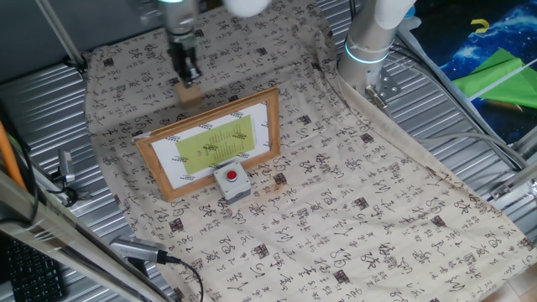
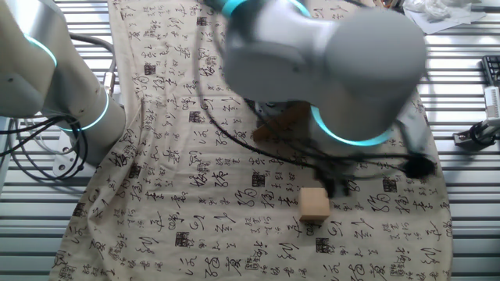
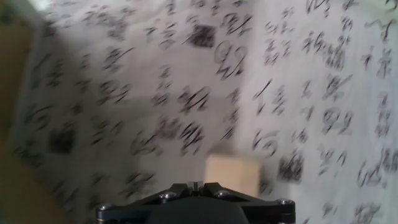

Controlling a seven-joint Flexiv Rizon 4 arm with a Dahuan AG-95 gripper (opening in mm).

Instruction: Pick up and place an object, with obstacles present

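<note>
The light-tan wooden cube [image 1: 190, 93] sits on the patterned cloth just behind the picture frame. It also shows in the other fixed view [image 2: 315, 204] and, blurred, in the hand view [image 3: 231, 175]. My gripper [image 1: 187, 75] hangs just above the cube and slightly to one side, not around it. Its jaws look closed together and hold nothing [image 3: 196, 185]. The wooden picture frame [image 1: 214, 143] with white mat and yellow-green print stands upright, leaning, in front of the cube. The grey box with a red button [image 1: 232, 181] stands in front of the frame.
The patterned cloth [image 1: 352, 210] covers the table, with ribbed metal around it. The robot's base [image 1: 369, 42] stands at the back right. In the other fixed view the arm's large body [image 2: 344, 70] hides most of the frame. A tan blur, possibly the frame's edge [image 3: 12, 93], fills the hand view's left.
</note>
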